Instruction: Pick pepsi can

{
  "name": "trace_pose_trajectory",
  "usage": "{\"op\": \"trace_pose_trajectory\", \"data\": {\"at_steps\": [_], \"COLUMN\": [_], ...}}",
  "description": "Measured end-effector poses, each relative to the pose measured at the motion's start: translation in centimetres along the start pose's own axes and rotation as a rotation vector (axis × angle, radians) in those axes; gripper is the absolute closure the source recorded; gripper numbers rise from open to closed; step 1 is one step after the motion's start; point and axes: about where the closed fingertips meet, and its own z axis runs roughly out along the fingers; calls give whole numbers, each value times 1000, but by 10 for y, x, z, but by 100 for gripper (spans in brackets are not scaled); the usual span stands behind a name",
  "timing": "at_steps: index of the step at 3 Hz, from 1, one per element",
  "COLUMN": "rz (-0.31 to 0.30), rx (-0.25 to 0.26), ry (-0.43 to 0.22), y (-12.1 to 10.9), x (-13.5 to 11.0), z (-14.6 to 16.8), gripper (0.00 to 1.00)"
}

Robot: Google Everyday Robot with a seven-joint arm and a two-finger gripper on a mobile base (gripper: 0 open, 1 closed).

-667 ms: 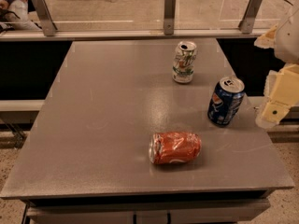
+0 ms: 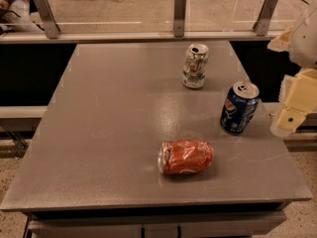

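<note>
The pepsi can (image 2: 239, 108) is dark blue with a round red-white-blue logo and a silver top. It stands upright near the right edge of the grey table (image 2: 114, 113). My gripper (image 2: 294, 105) is cream-coloured and sits at the right edge of the view, just right of the can and about level with it. A small gap separates it from the can. It holds nothing that I can see.
A crushed orange-red can (image 2: 185, 156) lies on its side in front of the pepsi can. A dented white-green can (image 2: 194, 66) stands upright behind it. A railing with metal posts (image 2: 180, 13) runs along the table's far edge.
</note>
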Motion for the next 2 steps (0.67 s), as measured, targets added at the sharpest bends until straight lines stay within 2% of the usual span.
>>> {"op": "trace_pose_trajectory", "data": {"at_steps": [2], "rz": [-59], "rx": [-115], "ry": [88], "y": [-4], "x": [-10], "z": [56], "gripper": [0]}}
